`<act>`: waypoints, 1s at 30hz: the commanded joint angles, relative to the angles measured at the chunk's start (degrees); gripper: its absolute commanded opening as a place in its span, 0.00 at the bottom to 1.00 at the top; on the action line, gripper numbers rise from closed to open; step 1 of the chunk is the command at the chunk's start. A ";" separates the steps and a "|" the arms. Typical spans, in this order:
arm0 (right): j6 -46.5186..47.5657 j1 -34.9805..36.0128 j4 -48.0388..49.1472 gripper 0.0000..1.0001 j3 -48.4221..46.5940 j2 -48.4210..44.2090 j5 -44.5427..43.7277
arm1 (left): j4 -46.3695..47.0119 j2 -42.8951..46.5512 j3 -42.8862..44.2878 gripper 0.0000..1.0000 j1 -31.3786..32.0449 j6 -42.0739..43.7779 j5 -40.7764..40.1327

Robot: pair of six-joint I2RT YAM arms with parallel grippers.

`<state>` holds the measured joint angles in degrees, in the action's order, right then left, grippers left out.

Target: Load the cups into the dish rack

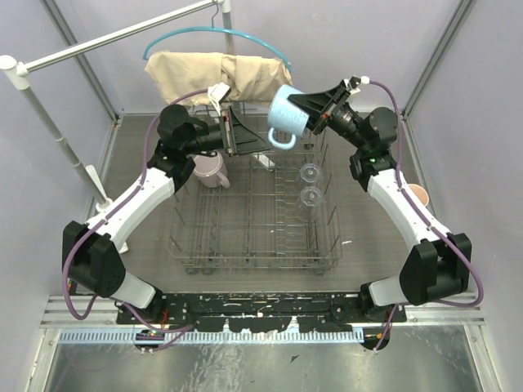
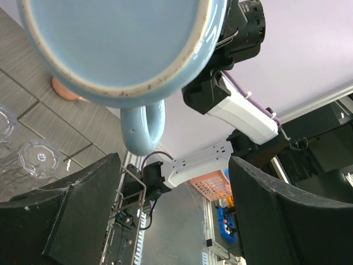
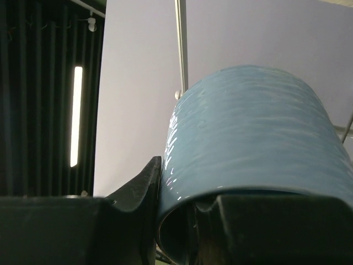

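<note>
My right gripper (image 1: pixel 306 113) is shut on the rim of the light blue mug (image 1: pixel 286 116), holding it tilted in the air above the back of the dish rack (image 1: pixel 189 245). One finger (image 3: pixel 138 193) presses the outside of the mug (image 3: pixel 248 138) and the other sits inside it. My left gripper (image 1: pixel 260 139) stands open just left of and below the mug, its handle (image 2: pixel 143 127) hanging over the wide gap (image 2: pixel 176 204). A mauve-pink mug (image 1: pixel 211 169) and two glass tumblers (image 1: pixel 311 172) (image 1: pixel 310 196) sit in the rack. A peach mug (image 1: pixel 418 194) stands on the table at right.
A beige cloth (image 1: pixel 221 73) and a teal hanger (image 1: pixel 216 34) lie behind the rack. A white pole stand (image 1: pixel 16 65) rises at the left. Grey walls close in the table on both sides. An orange basket (image 2: pixel 209 185) shows beyond the table's near edge.
</note>
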<state>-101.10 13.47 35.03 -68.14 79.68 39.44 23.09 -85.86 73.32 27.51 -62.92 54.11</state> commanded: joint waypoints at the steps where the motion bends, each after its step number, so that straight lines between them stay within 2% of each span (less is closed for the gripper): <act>1: -4.63 2.33 15.70 0.01 -3.59 0.54 -3.08 | 4.42 -1.17 2.35 0.87 0.71 -1.51 0.04; 7: -5.95 4.45 18.30 0.01 -5.50 3.33 -3.56 | 3.97 -1.77 2.69 0.87 1.91 -0.57 -1.76; 14: -6.76 7.61 24.29 0.01 -5.28 6.23 -4.89 | 9.64 -2.90 2.65 0.87 3.40 -5.75 -4.66; 20: -4.03 8.49 22.89 0.01 -4.15 5.95 -3.19 | 9.26 -2.02 2.00 0.85 3.46 -6.54 -7.84; 23: -3.43 8.50 23.09 0.01 -3.21 5.58 -2.77 | 12.16 -2.26 1.59 0.83 3.43 -8.80 -9.25; 30: -2.03 8.58 22.60 0.01 -1.87 5.15 -1.58 | 11.80 -1.82 2.57 0.81 2.37 -9.83 -8.93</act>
<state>-104.25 20.84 52.27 -69.04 87.70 35.73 29.95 -88.82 74.17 30.46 -72.14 45.93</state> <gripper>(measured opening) 0.240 0.820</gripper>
